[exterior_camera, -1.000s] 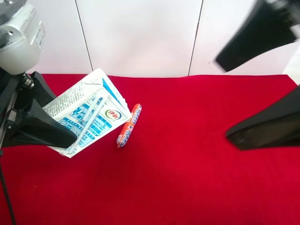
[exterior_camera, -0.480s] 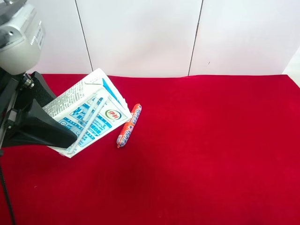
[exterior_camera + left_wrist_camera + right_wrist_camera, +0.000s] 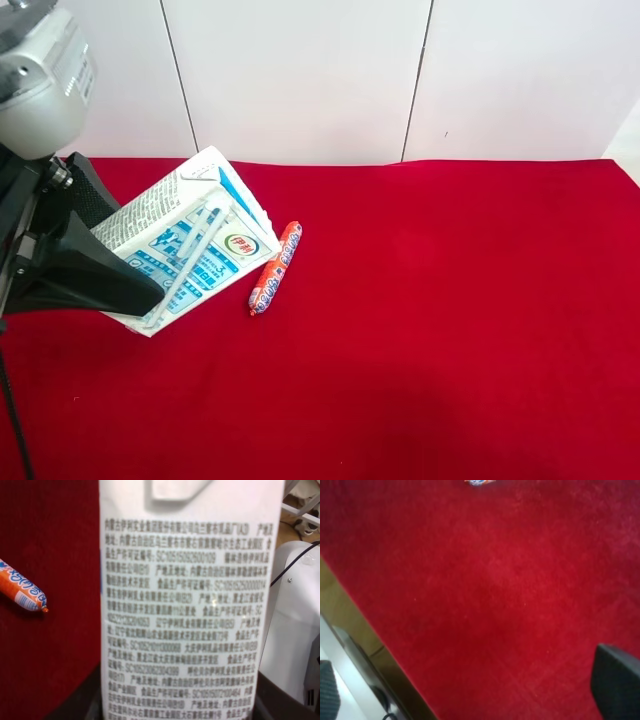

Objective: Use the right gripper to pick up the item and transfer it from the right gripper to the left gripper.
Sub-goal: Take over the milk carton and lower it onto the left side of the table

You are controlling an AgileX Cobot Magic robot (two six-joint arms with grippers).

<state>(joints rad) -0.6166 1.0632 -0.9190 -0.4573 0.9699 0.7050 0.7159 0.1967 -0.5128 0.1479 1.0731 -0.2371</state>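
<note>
The item is cut off at 2 ends, the sausage at 1.

the high view is bright and evenly lit, seemingly from above. the white wall is nearly blown out and the red cloth looks oversaturated. soft, short shadows lie just under the carton and the sausage. the grey module, close to that lens, is out of focus. my right wrist view is dimmer and soft all over, the cloth's nap smeared. my left wrist view sits very close to the carton: its print is slightly blurred, with small glare spots, and its unprinted part washes out to plain white.
</note>
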